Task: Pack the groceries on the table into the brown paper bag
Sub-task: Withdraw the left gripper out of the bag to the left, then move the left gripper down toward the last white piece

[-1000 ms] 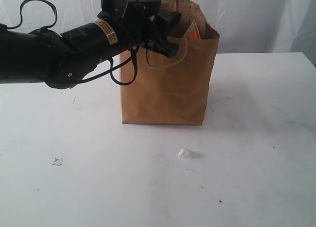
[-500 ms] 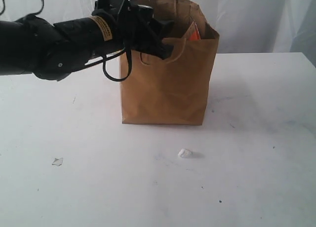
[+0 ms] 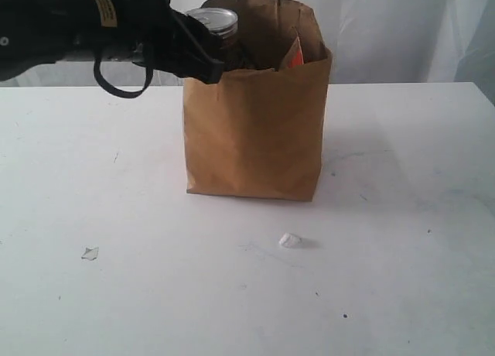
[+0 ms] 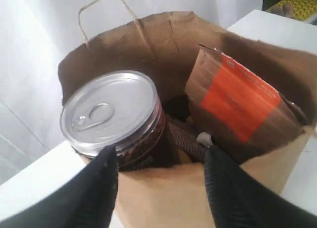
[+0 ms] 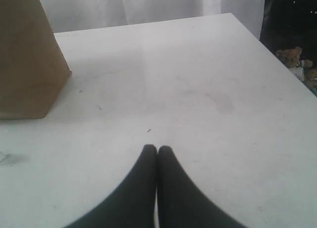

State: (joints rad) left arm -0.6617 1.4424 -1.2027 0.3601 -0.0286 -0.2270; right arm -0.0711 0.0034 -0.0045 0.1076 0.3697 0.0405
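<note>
White tabletop (image 3: 402, 255) fills the scene, faintly scuffed, with pale curtain hanging behind its far edge. Brown paper bag (image 3: 251, 131) stands upright and open-mouthed toward the far middle of the table, its cord handles (image 4: 106, 10) raised at the far rim. Left arm (image 3: 54, 23) enters from the far left at rim height. Left gripper (image 3: 205, 62) sits at the bag's left near corner, claw released, black fingers (image 4: 101, 188) spread apart, with the bag's near wall showing between them. Inside the bag, an orange-labelled brown pouch (image 4: 237, 104) leans at the right side, its top corner showing above the rim. Dark silver-topped can (image 4: 111, 119) rests upright in the bag's left side, its pull-tab lid standing above the rim, just beyond the fingertips; whether one fingertip touches the can cannot be confirmed from these angles. Right gripper (image 5: 157, 151) hovers low over bare table to the right of the bag, clenched with fingers pressed together and grasping nothing. One small white lump (image 3: 289, 239) lies on the table nearer than the bag, well apart from it. Chipped mark (image 3: 90, 253) noted at near left.
</note>
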